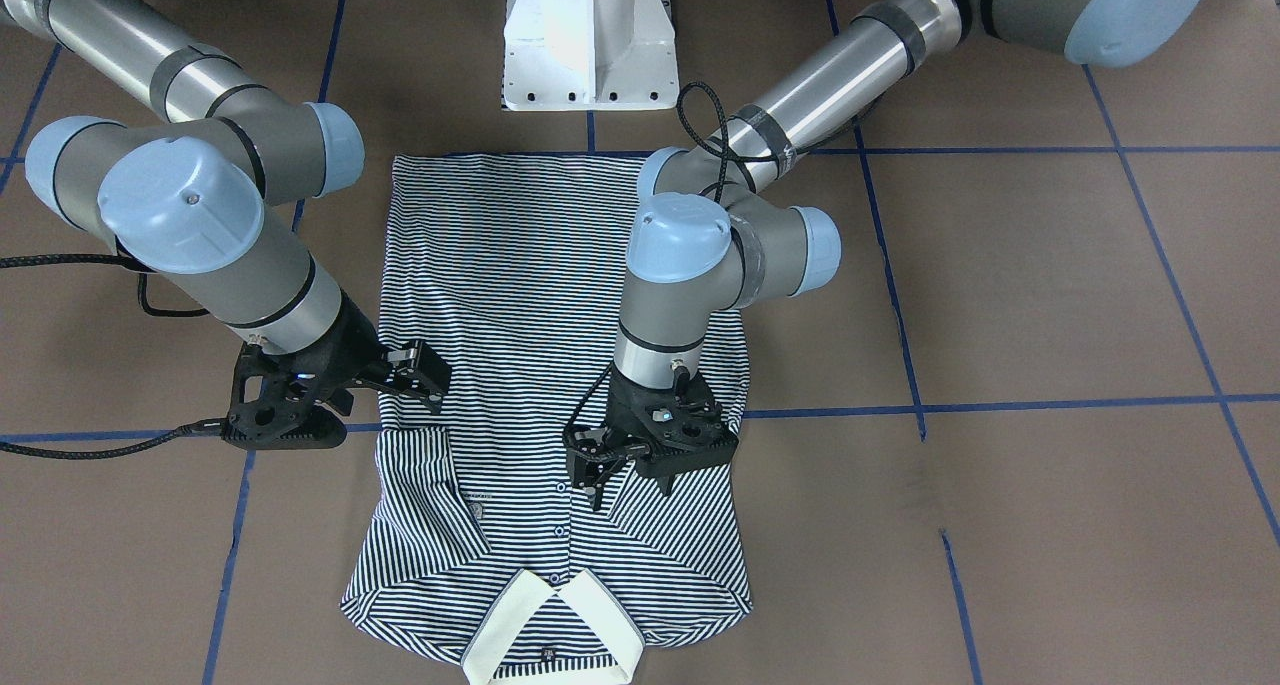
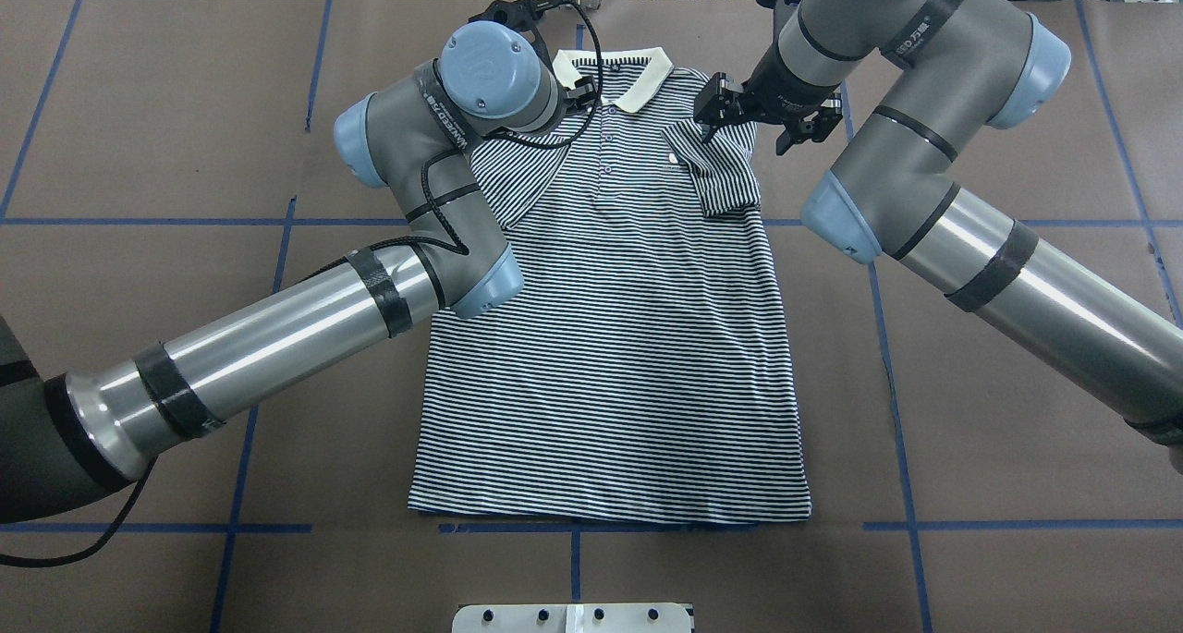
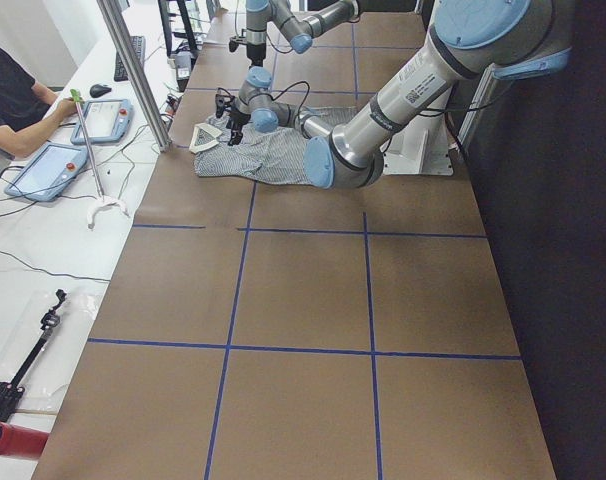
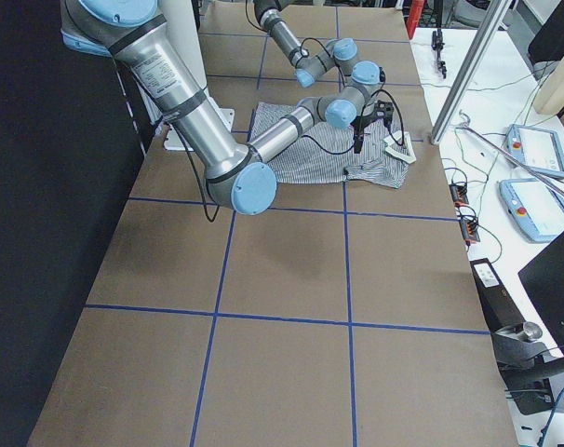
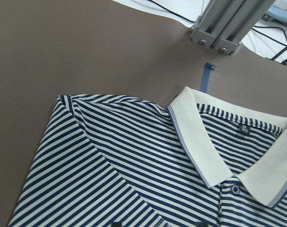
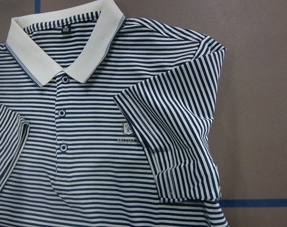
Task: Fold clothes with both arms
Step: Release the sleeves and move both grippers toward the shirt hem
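The striped polo shirt (image 2: 628, 337) lies flat on the table, front up, with its cream collar (image 2: 638, 83) at the far edge. Both sleeves lie folded in over the chest (image 1: 420, 485) (image 1: 680, 535). My left gripper (image 1: 597, 475) hovers just above the placket near the collar; its fingertips stand apart at the bottom edge of the left wrist view, empty. My right gripper (image 2: 725, 111) sits over the shoulder, high above the folded sleeve (image 6: 176, 142), and looks open and empty. The chest logo (image 6: 127, 130) shows beside that sleeve's hem.
The white pedestal base (image 1: 590, 40) stands beyond the shirt's hem. Blue tape lines (image 2: 924, 522) cross the brown table. An aluminium post (image 3: 133, 70) and an operator with tablets (image 3: 13, 90) are off the far table edge, beyond the collar.
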Tool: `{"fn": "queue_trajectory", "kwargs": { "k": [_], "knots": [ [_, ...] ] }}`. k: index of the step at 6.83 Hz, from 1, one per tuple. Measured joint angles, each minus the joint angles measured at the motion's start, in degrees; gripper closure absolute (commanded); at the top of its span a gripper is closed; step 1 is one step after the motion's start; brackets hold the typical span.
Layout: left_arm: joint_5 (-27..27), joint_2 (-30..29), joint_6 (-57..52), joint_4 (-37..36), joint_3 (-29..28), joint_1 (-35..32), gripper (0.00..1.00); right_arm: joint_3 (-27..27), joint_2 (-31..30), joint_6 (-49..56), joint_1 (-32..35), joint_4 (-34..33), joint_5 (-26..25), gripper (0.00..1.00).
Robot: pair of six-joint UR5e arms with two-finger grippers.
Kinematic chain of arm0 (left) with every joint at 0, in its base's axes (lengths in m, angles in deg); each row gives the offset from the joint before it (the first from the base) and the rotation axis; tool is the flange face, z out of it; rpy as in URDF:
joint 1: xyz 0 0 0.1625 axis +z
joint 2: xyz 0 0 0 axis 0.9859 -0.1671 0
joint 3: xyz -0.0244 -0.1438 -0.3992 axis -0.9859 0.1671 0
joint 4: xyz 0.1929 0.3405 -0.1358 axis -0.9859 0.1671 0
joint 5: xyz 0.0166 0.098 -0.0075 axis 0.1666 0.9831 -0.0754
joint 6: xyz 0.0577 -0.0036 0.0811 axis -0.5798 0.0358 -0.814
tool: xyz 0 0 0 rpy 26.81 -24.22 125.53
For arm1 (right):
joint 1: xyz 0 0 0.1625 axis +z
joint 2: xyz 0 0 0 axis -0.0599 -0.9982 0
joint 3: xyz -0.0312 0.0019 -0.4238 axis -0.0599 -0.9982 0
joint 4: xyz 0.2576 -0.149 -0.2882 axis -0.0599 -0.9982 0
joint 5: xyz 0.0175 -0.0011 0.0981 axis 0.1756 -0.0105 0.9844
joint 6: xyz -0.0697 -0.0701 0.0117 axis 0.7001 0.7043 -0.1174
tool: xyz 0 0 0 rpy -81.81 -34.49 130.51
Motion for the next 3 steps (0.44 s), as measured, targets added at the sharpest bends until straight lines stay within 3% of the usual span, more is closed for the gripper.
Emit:
{"fn": "queue_trajectory", "kwargs": {
  "k": [1,3],
  "knots": [
    [-3.2,3.3,-1.9,-3.5,6.2,0.0,0.00,3.5,-2.6,-2.0,-1.3,0.0,-0.6,0.00],
    [-6.2,14.8,-5.6,-13.9,26.6,0.2,0.00,15.3,-12.1,-7.9,-8.0,-0.1,-6.6,0.00]
  ]
}}
